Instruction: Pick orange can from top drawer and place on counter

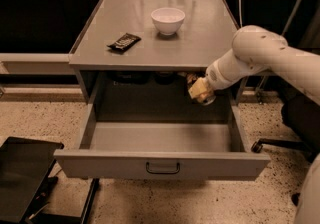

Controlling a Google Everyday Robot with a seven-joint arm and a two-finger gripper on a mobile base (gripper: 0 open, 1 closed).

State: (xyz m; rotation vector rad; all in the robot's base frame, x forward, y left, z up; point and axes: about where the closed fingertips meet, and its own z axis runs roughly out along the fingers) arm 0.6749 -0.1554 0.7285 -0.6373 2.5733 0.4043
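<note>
Looking down on the cabinet from the front, I see the counter (150, 43) as the biggest surface, a matte grey top running the full width of the unit. Below it the top drawer (115, 164) stands pulled far out toward me, its flat front panel carrying a dark curved handle (162, 169) at the centre and its grey floor showing bare. My white arm (260, 55) reaches in from the right, its thick rounded link crossing the right corner of the counter and angling down and left into the gap above the drawer. On the counter, a white bowl (168, 20) sits toward the back, right of centre, and a flat dark snack wrapper (124, 42) lies well to its left, nearer the front edge. The gripper (199, 89) hangs just under the counter's front lip, over the right rear part of the drawer and clear of its floor. It looks closed around the orange can (206, 98), though I cannot make out how wide the gap is. The can is tilted and held in the air, touching neither drawer nor counter. Most of it is covered; what I see is a bit of orange body and one silvery round end facing down and right.
</note>
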